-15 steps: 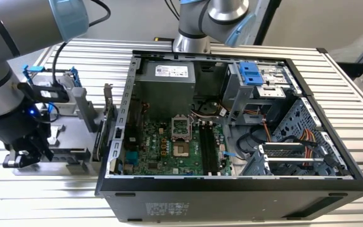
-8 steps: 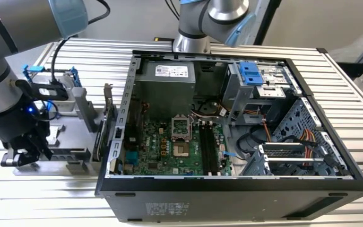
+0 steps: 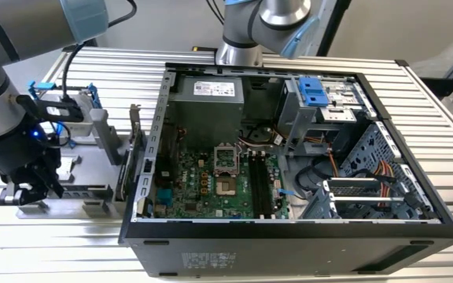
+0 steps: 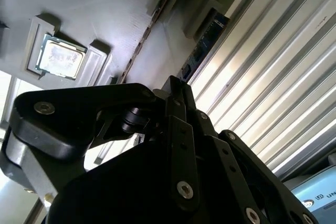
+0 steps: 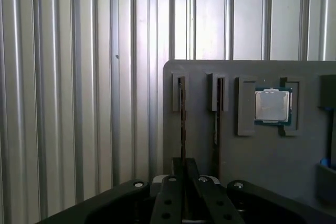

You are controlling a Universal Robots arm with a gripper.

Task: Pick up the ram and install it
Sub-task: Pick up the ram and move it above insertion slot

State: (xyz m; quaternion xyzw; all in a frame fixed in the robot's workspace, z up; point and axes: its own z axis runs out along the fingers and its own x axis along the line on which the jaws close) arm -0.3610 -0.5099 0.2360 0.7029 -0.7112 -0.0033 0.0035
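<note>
Above tray (image 5: 273, 166) edge slot — ram (image 5: 182, 114) upright, hand (image 5: 184, 163) clamped on it.

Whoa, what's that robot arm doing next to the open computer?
The robot arm has its gripper down at the grey parts tray, which sits on the exterior view's left of the open computer case. In both wrist views the gripper is lined up right over the ram, a thin stick held on its edge above a tray slot. The ram is not in the computer yet. A square processor chip lies in the tray nearby.
</note>
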